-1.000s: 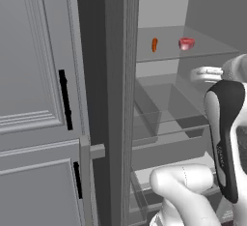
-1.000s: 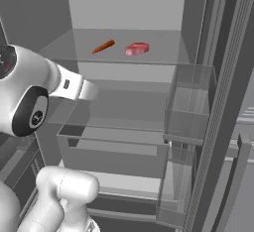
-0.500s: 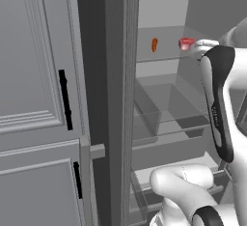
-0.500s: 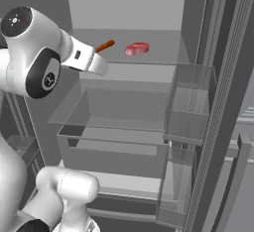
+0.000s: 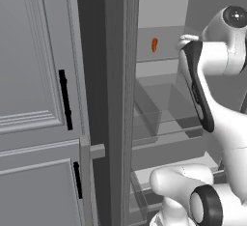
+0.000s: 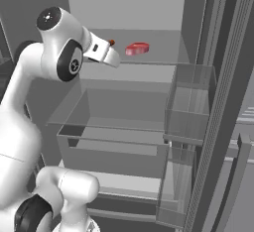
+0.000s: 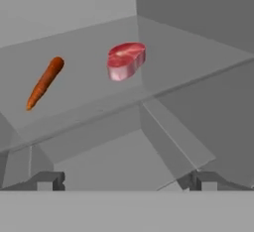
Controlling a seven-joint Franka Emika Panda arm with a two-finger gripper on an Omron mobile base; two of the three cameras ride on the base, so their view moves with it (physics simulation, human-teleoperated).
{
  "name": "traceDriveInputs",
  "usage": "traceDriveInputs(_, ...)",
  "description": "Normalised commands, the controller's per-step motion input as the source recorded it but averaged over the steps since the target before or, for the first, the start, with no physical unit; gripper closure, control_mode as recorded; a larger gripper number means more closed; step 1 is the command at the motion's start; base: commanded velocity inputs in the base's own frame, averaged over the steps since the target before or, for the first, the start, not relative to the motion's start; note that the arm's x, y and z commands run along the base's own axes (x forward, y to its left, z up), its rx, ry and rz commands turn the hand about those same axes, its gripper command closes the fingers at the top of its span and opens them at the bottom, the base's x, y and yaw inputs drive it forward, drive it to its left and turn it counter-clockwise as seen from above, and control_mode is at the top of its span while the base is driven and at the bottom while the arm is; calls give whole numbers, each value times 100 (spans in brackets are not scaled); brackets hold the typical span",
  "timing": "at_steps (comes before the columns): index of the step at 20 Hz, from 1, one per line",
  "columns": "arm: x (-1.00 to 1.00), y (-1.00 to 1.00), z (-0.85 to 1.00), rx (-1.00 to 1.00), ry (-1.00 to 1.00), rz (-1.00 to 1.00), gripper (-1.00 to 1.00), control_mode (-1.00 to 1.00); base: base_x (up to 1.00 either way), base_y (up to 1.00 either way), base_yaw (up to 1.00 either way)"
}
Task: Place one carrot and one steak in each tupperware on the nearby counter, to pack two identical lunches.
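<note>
Arm: I have the white Franka arm with dark joints raised in front of an open grey refrigerator, its two-finger gripper (image 7: 124, 180) pointed into the upper compartment.
Fingers: in my hand view the two dark finger tips (image 7: 47, 180) stand wide apart at the bottom, with nothing between them.
Shelf: a clear glass shelf (image 7: 198, 57) lies just beyond the tips, its front edge running across the view above them.
Carrot: a small bright-orange tapered carrot (image 7: 44, 82) lies flat on that shelf, ahead of the left tip and apart from it; it shows as an orange spot in my left base view (image 5: 154, 45).
Steak: a pink-red steak slab with a pale edge (image 7: 126, 60) rests on the same shelf, near the carrot and slightly farther in, ahead of the gap between the tips and untouched; my right base view shows it past the gripper (image 6: 137, 48).
Below: transparent drawer bins (image 6: 114, 127) sit under the shelf.
</note>
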Motion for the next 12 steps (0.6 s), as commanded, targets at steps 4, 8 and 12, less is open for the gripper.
traceDriveInputs(4, 88, -31, -10, 1, 0, -8, -100, -100, 0, 0, 0)
traceDriveInputs(8, 72, -20, -3, 3, 0, -3, -100, -100, 0, 0, 0)
traceDriveInputs(12, 69, -14, 0, 2, 0, 0, -100, -100, 0, 0, 0)
